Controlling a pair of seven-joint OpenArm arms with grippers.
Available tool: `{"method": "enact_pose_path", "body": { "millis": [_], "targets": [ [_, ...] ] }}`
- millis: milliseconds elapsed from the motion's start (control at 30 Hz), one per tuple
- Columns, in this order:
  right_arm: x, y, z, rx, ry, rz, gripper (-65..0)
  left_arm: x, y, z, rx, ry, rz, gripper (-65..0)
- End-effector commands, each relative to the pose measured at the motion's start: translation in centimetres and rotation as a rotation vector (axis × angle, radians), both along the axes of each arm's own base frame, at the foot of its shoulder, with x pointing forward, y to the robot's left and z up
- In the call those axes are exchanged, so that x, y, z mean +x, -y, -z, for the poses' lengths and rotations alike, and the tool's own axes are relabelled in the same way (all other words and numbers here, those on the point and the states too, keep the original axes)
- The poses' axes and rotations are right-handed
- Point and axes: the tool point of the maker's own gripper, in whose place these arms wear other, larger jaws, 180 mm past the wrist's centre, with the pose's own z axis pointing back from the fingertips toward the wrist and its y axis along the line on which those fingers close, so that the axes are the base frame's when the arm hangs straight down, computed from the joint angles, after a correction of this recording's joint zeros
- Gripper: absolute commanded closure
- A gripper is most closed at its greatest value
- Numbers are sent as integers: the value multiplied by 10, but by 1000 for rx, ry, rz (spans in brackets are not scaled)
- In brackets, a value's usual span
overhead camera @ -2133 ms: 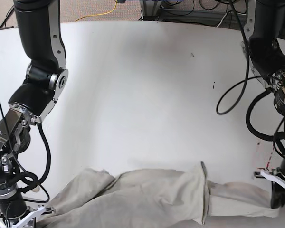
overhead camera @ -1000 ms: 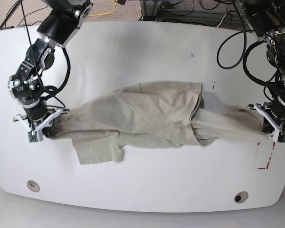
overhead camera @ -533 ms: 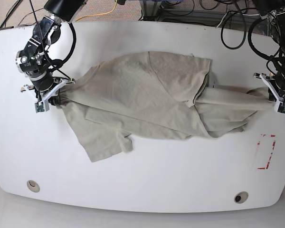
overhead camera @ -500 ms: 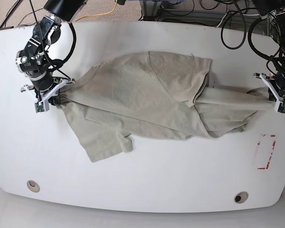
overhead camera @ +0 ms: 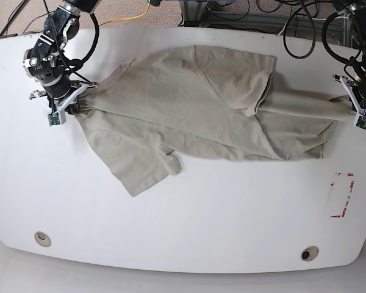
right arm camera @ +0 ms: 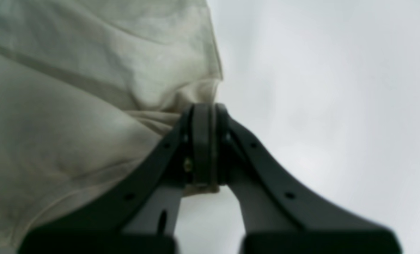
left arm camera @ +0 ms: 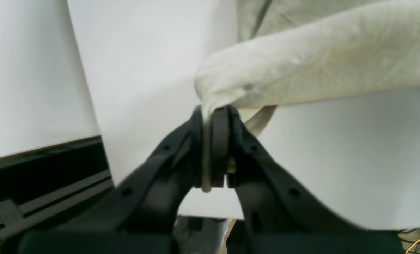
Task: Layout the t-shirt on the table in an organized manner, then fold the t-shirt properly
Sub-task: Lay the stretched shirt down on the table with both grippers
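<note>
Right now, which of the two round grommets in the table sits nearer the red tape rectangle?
The grommet at the table's front edge, below the red tape rectangle on the left arm's side. The other grommet lies at the opposite front corner, far from the tape.

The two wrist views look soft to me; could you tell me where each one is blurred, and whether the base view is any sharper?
Left wrist: the left gripper is blurred, the t-shirt soft. Right wrist: blurred throughout, the right gripper included. Base: sharp overall, with mild glare on the table.
</note>
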Motion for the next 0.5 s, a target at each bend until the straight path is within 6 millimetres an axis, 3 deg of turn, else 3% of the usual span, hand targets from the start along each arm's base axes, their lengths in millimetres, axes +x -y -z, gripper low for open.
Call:
{"method": "enact_pose_path", "body": {
  "millis": [0,467],
  "targets": [
    [5,3,-10,-11,41,-2,-6,-1,-13,-12,44,21,-15,0],
    [-3,2,-4,-10,15,-3,-6,-16,-17,-4,52,-20,-25,-6]
  ]
}}
